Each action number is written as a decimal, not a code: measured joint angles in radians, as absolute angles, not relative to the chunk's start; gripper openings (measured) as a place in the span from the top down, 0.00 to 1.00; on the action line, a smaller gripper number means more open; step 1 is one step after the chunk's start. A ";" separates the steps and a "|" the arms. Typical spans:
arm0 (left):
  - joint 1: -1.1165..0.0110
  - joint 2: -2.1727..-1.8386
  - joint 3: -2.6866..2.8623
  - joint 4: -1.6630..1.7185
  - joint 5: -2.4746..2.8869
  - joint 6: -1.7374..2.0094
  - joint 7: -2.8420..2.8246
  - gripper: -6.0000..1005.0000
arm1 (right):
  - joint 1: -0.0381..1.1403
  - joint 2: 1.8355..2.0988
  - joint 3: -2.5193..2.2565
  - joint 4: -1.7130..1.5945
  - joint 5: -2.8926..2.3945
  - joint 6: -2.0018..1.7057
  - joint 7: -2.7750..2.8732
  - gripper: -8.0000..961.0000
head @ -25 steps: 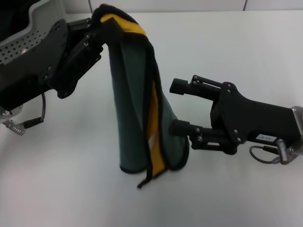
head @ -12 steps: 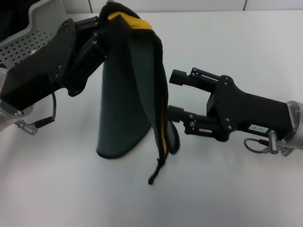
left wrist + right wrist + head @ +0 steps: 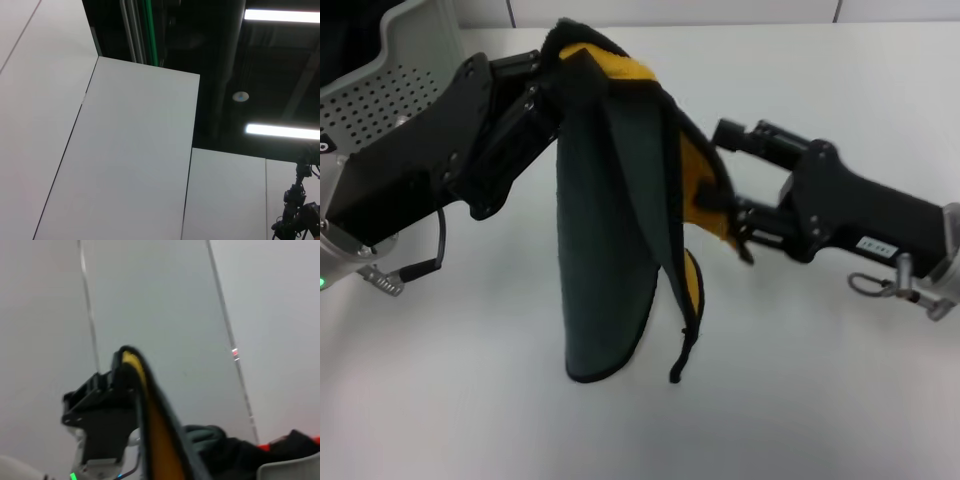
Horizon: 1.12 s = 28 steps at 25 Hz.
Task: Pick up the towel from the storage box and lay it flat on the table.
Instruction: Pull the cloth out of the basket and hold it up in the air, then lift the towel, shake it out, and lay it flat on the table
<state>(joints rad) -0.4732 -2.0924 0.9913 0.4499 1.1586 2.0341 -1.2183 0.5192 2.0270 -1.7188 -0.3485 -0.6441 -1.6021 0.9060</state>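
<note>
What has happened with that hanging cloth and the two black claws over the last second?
The right gripper has moved in to the towel, its fingers now around the yellow-faced side edge, pulling that edge outward; whether it has clamped is unclear. The towel's lower end has swung and spread. The left gripper still holds the towel's top above the table, and the storage box sits unchanged behind.

White table (image 3: pixel 840 380); storage box (image 3: pixel 390 75) at its far-left corner
</note>
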 joint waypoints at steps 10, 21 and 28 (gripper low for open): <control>-0.480 -2.092 1.059 0.459 1.160 2.034 -1.217 0.97 | 0.517 2.022 -1.693 -0.348 -0.643 -1.586 0.903 0.45; -0.473 -2.092 1.069 0.455 1.160 2.035 -1.211 0.97 | 0.527 2.021 -1.698 -0.348 -0.655 -1.586 0.898 0.79; -0.456 -2.092 1.066 0.442 1.161 2.032 -1.198 0.97 | 0.522 2.013 -1.694 -0.384 -0.655 -1.613 0.875 0.96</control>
<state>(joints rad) -0.4556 -2.0918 1.0658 0.4419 1.1613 2.0322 -1.1980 0.5220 2.0133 -1.6935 -0.3845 -0.6551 -1.6133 0.8750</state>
